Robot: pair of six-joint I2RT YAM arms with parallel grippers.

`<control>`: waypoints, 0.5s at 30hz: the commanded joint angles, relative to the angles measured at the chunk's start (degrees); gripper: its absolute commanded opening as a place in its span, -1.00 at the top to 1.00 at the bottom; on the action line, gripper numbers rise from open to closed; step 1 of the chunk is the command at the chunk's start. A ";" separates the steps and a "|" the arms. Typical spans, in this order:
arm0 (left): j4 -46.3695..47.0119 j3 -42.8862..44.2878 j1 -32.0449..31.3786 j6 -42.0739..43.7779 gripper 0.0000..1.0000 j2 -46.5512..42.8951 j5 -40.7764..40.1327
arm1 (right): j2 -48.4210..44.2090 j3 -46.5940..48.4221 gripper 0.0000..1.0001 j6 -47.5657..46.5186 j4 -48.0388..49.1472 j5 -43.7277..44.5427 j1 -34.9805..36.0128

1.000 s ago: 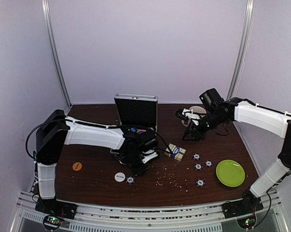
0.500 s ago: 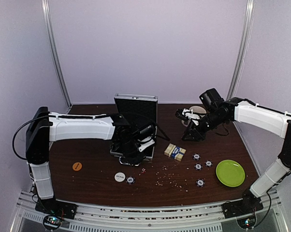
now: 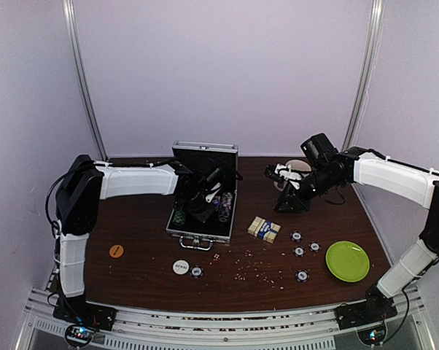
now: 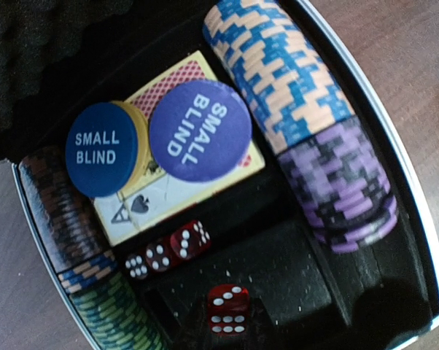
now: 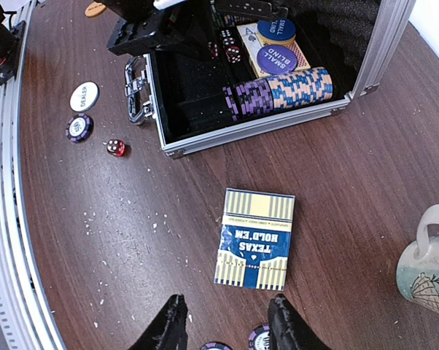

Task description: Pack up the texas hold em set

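The silver case [image 3: 199,235] lies open, lid upright. Inside it are chip stacks [image 4: 281,80], two blue SMALL BLIND discs [image 4: 200,131] on a card, and three red dice [image 4: 165,254]. My left gripper [image 3: 205,198] hovers over the case's black inside, shut on a red die [image 4: 228,308]. Another red die [image 5: 116,147], a white dealer disc [image 5: 84,96] and a chip [image 5: 79,127] lie in front of the case. The blue-cream card deck [image 5: 256,238] lies flat just ahead of my right gripper [image 5: 227,328], which is open and holds nothing.
A cream mug [image 3: 296,169] stands at the back right, behind the right arm. A lime green plate [image 3: 347,260] sits at the front right, with several loose chips [image 3: 299,251] left of it. An orange disc [image 3: 116,250] lies at the front left. White crumbs dot the tabletop.
My left gripper has lifted from the table in front of the case and moved back over the open case, carrying a red die. The right arm has not moved.
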 commanded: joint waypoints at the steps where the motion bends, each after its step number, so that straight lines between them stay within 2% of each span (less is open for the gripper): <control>1: 4.86 1.73 1.10 -1.54 0.74 1.75 0.49 | -0.11 -0.30 0.23 -0.38 -0.37 0.17 -0.30; 15: 3.69 6.57 2.37 -0.83 0.73 7.53 -0.40 | 0.91 0.07 0.23 -0.85 -1.10 -0.25 -0.26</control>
